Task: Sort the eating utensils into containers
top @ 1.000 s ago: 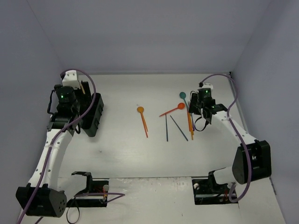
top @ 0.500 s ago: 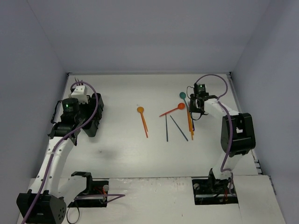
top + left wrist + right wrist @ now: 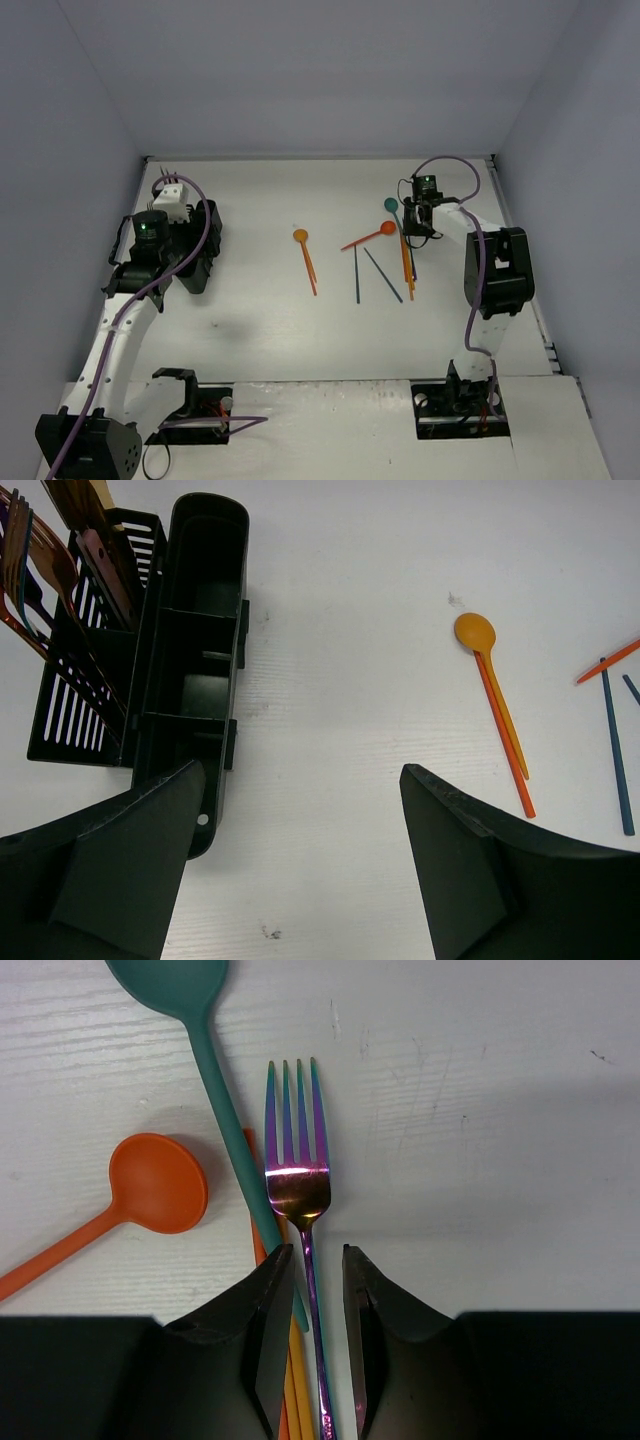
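In the right wrist view the iridescent fork point(image 3: 297, 1175) runs off the near edge between the fingers point(image 3: 270, 1330) of the right gripper point(image 3: 317, 1258), contact impossible to tell, the teal spoon point(image 3: 215, 1070) is cropped at the far edge, and in the left wrist view the caddy point(image 3: 190, 680) has its standing utensils point(image 3: 50, 555) cropped.

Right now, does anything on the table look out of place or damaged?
Nothing looks damaged or spilled. The only untidy spot is by the right gripper: the teal spoon crosses the orange handles, right beside the iridescent fork whose handle the jaws straddle.
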Robot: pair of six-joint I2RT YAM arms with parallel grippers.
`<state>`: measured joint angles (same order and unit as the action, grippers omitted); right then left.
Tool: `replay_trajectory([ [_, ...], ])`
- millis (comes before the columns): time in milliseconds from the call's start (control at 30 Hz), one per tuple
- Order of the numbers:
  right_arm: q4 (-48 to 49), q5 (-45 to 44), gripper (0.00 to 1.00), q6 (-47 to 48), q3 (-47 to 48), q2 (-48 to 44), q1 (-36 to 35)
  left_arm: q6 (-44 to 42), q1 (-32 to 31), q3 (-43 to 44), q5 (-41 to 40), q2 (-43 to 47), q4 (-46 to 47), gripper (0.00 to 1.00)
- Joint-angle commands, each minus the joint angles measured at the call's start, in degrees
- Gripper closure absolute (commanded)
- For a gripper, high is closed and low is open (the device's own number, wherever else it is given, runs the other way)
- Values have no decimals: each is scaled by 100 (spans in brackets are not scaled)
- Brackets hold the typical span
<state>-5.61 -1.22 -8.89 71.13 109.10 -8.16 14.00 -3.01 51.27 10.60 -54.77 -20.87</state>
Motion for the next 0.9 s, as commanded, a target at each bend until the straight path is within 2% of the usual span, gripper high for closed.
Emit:
replay_trajectory([
  [0, 104, 70, 77, 54, 304, 85, 47, 77, -7, 138, 118, -20, 245, 24],
  [233, 113, 2, 80, 48, 195, 186, 148, 92, -7, 138, 140, -34, 250, 23],
  [567, 130, -265, 100, 97, -37, 85, 271, 121, -7, 138, 231, -51, 250, 23],
  [867, 147, -178, 100, 124, -152, -5, 271, 138, -16, 147, 425, -51, 387, 24],
])
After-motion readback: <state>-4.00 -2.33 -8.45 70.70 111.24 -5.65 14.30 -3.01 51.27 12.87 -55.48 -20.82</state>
